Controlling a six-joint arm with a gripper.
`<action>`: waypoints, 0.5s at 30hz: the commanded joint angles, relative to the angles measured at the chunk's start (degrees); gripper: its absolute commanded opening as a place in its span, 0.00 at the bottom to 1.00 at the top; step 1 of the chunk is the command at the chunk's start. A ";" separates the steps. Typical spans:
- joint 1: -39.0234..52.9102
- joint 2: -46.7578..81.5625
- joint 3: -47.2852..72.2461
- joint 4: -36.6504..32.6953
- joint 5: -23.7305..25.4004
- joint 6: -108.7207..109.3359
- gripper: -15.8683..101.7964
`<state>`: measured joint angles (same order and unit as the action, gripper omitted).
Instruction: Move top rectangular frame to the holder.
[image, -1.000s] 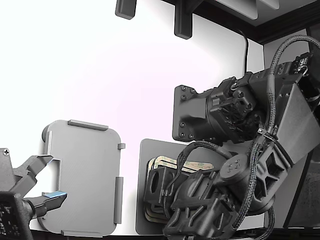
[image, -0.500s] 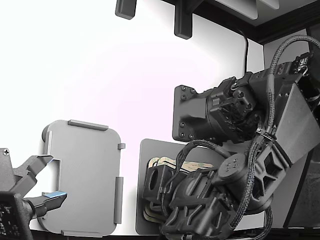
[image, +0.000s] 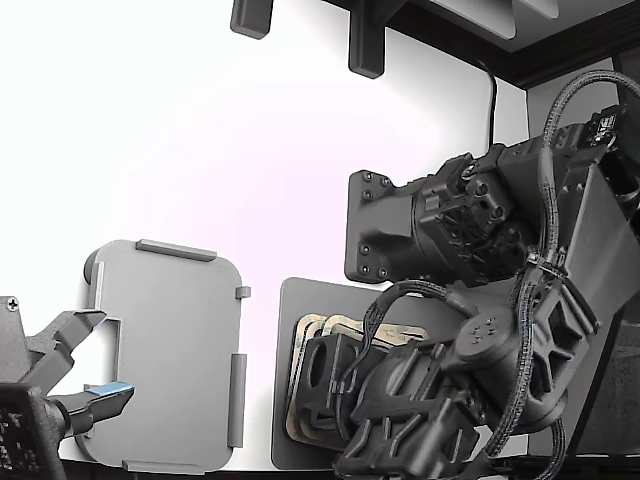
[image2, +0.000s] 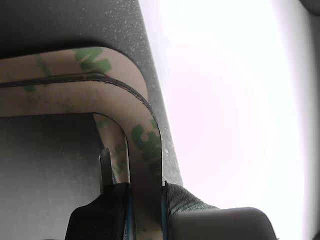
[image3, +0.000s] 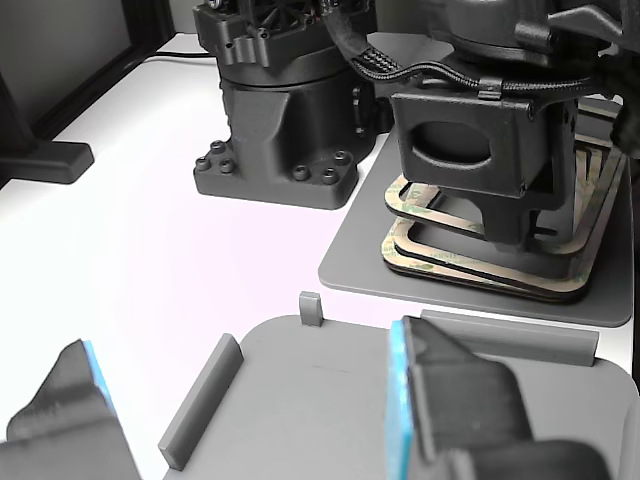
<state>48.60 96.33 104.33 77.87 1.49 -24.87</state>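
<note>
The top rectangular frame is thin, beige-tan with green patches, and is held just above a stack of like frames on a dark grey mat. My gripper is shut on one side strip of this frame, one finger inside the opening and one outside. The frame sits slightly askew from the one below. In the other view the gripper is just above the stack. The holder, a light grey tray with raised tabs, lies at the exterior view's left and holds nothing; it also shows in the other view.
A second arm's gripper with blue pads hangs open at the holder's near edge. A black arm base stands behind the mat. Black brackets stick out at the back.
My arm has risen a little over the stack and shifted toward the exterior view's right. More of the frames' corner now shows at the stack's left side.
</note>
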 joint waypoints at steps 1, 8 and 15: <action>-1.41 1.58 -4.66 2.37 -0.18 0.35 0.04; -6.06 1.67 -16.35 11.69 0.18 12.66 0.04; -14.41 2.46 -23.12 14.59 1.32 22.24 0.04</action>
<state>36.74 97.29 84.20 91.76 1.49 -5.45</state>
